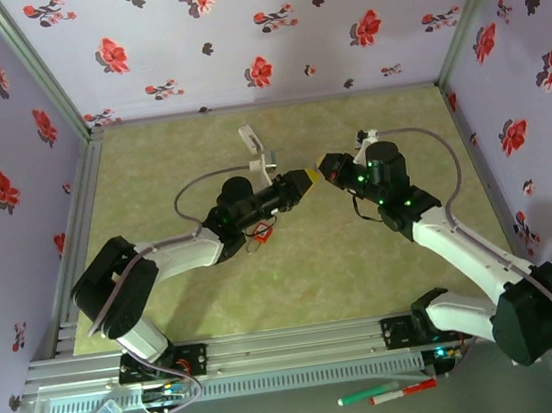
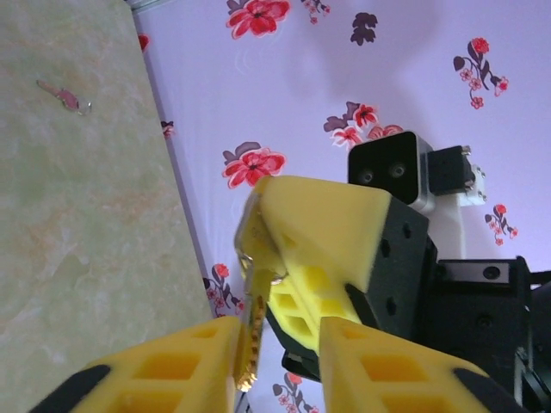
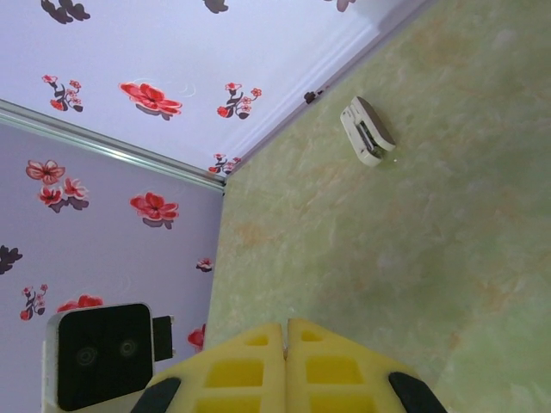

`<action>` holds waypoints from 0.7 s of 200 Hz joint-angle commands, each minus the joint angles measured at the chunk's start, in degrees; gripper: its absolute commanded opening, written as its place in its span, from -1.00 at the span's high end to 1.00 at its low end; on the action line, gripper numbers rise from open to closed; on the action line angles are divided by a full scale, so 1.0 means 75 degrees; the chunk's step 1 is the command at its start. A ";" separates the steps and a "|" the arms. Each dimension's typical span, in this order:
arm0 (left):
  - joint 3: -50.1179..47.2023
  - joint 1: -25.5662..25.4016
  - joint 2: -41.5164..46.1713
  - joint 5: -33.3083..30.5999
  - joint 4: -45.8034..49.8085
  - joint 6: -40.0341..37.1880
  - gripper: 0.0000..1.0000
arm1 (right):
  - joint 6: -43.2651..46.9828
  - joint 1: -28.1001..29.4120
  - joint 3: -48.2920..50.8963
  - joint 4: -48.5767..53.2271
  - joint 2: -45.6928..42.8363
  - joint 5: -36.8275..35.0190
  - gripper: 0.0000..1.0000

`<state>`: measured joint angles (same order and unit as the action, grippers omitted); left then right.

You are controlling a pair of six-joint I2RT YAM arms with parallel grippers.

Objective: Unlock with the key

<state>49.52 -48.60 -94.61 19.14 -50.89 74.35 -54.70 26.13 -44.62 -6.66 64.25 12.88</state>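
A brass key (image 2: 250,335) is held roughly level, its head pinched in my right gripper (image 2: 263,225), whose yellow fingers (image 3: 258,366) are pressed together. My left gripper (image 2: 280,331) is open around the blade, which lies against its left-hand finger (image 2: 172,361); the other finger stands well apart. In the top view the left gripper (image 1: 301,182) and the right gripper (image 1: 324,167) meet tip to tip above mid-table. A small white lock-like object (image 1: 259,148) lies on the table behind them, also in the right wrist view (image 3: 368,131).
A red tag (image 1: 259,231) lies on the green mat under the left forearm. A small pink item with a ring (image 2: 65,95) rests on the table farther off. Flowered walls enclose three sides. Pens (image 1: 389,391) lie beyond the front rail.
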 commanded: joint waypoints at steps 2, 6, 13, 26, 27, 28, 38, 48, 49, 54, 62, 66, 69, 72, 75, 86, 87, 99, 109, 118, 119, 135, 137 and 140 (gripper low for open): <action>0.0264 -0.0053 -0.0168 0.0084 -0.0480 0.0111 0.50 | -0.0113 -0.0027 0.0122 -0.0308 -0.0035 0.0111 1.00; 0.0266 -0.0049 -0.0181 0.0084 -0.0469 0.0116 0.52 | -0.0113 -0.0027 0.0134 -0.0325 -0.0035 0.0115 1.00; 0.0271 -0.0047 -0.0196 0.0085 -0.0451 0.0107 0.56 | -0.0137 -0.0027 0.0145 -0.0350 -0.0033 0.0119 1.00; 0.0254 -0.0047 -0.0212 0.0085 -0.0443 0.0073 0.63 | -0.0137 -0.0024 0.0168 -0.0374 -0.0035 0.0142 1.00; 0.0253 -0.0047 -0.0209 0.0085 -0.0450 0.0078 0.64 | -0.0143 -0.0025 0.0170 -0.0370 -0.0035 0.0138 1.00; 0.0253 -0.0047 -0.0207 0.0085 -0.0453 0.0075 0.65 | -0.0146 -0.0020 0.0171 -0.0368 -0.0035 0.0142 1.00; 0.0236 -0.0049 -0.0206 0.0092 -0.0444 0.0068 0.73 | -0.0143 -0.0018 0.0194 -0.0378 -0.0035 0.0131 1.00; 0.0231 -0.0048 -0.0175 0.0093 -0.0416 0.0047 0.82 | -0.0159 -0.0021 0.0238 -0.0418 -0.0035 0.0131 1.00; 0.0231 -0.0048 -0.0173 0.0095 -0.0413 0.0036 0.83 | -0.0154 -0.0024 0.0235 -0.0422 -0.0035 0.0138 1.00; 0.0230 -0.0036 -0.0154 0.0094 -0.0363 0.0010 0.87 | -0.0160 -0.0027 0.0252 -0.0425 -0.0035 0.0129 1.00; 0.0221 -0.0015 -0.0117 0.0119 -0.0242 -0.0084 0.96 | -0.0160 -0.0027 0.0275 -0.0425 -0.0062 0.0133 1.00; 0.0209 -0.0002 -0.0082 0.0128 -0.0173 -0.0138 1.00 | -0.0160 -0.0027 0.0287 -0.0441 -0.0074 0.0143 1.00; 0.0201 0.0008 -0.0062 0.0125 -0.0121 -0.0187 1.00 | -0.0157 -0.0027 0.0288 -0.0437 -0.0081 0.0151 1.00; 0.0190 0.0020 -0.0038 0.0133 -0.0082 -0.0227 1.00 | -0.0141 -0.0027 0.0293 -0.0437 -0.0089 0.0164 1.00; 0.0175 0.0027 -0.0019 0.0157 -0.0042 -0.0281 1.00 | -0.0130 -0.0025 0.0300 -0.0443 -0.0099 0.0190 1.00; 0.0152 0.0111 0.0070 0.0335 0.0118 -0.0478 1.00 | -0.0054 -0.0037 0.0294 -0.0427 -0.0101 0.0355 1.00; 0.0150 0.0120 0.0084 0.0356 0.0136 -0.0508 1.00 | -0.0048 -0.0038 0.0286 -0.0426 -0.0097 0.0373 1.00; 0.0130 0.0285 0.0211 0.0713 0.0314 -0.0872 1.00 | 0.0169 -0.0114 0.0215 -0.0422 -0.0012 0.0921 0.84; 0.0146 0.0501 0.0345 0.1112 0.0681 -0.1190 1.00 | 0.0302 -0.0297 0.0080 -0.0403 0.0176 0.1800 0.52; 0.0211 0.0734 0.0488 0.1639 0.1212 -0.1566 1.00 | 0.0351 -0.0469 -0.0053 -0.0290 0.0329 0.2542 0.19; 0.0232 0.0759 0.0510 0.1712 0.1280 -0.1603 1.00 | 0.0365 -0.0488 -0.0064 -0.0276 0.0335 0.2604 0.16; 0.0540 0.1238 0.0799 0.2843 0.2801 -0.2638 1.00 | 0.1015 -0.0676 -0.0255 0.0429 0.0345 0.3108 -0.15; 0.0583 0.1296 0.0839 0.2954 0.3077 -0.2838 1.00 | 0.1133 -0.0699 -0.0283 0.0568 0.0326 0.3110 -0.18; 0.0655 0.1380 0.0908 0.3130 0.3494 -0.3106 1.00 | 0.1271 -0.0729 -0.0311 0.0727 0.0297 0.3110 -0.24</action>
<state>50.30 -42.83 -92.31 29.63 -41.95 65.52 -52.42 22.68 -44.12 -7.77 66.46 26.24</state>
